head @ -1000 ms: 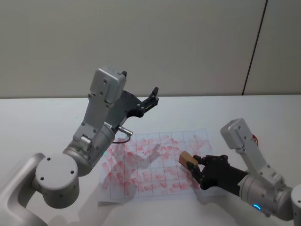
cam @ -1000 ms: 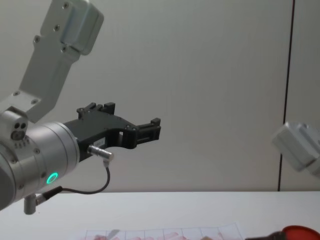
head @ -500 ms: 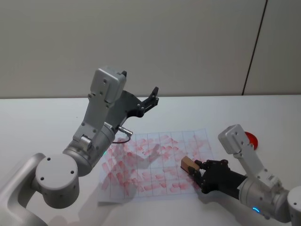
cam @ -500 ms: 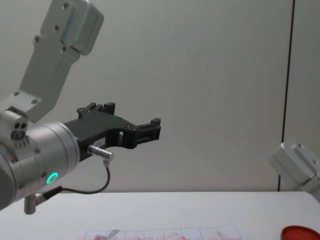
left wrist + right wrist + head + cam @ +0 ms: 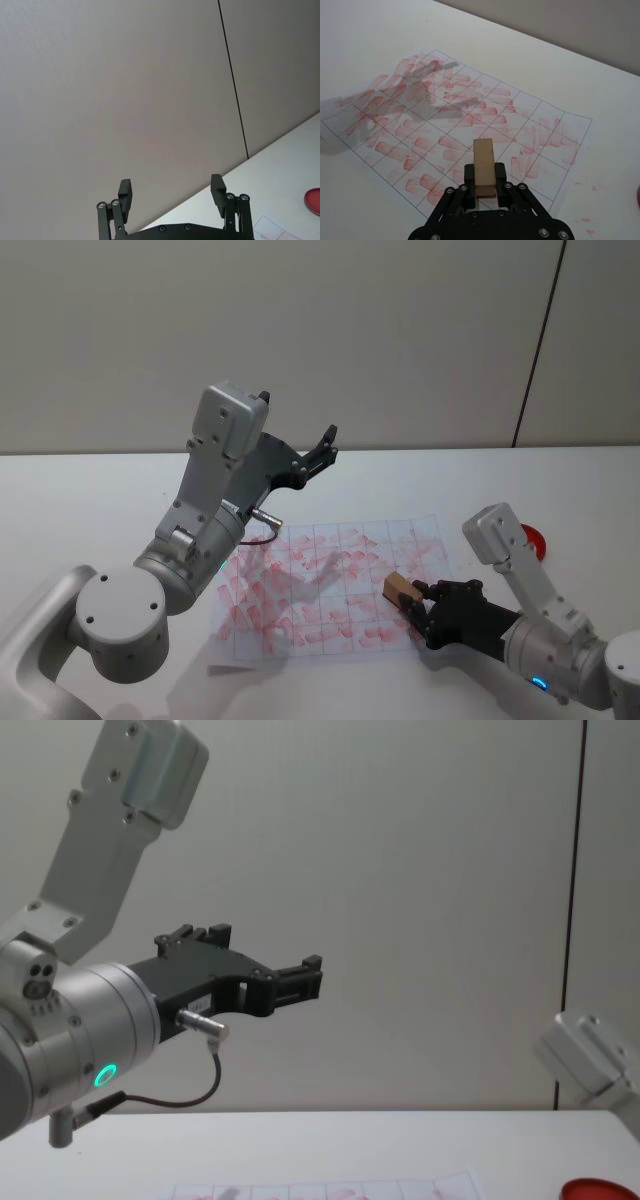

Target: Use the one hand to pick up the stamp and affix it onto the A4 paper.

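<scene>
While my right gripper (image 5: pixel 412 602) clamps the stamp (image 5: pixel 399 589), I reckon I'm at the pressing step.
Next, lower it flat onto the A4 paper (image 5: pixel 330 585); left gripper (image 5: pixel 170 182) idles aloft, spread.

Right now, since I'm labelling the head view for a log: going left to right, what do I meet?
left gripper, raised and open → stamp, clamped in the right gripper → red pad. The A4 paper stretches across below the first two, so I leave it out of the order.
</scene>
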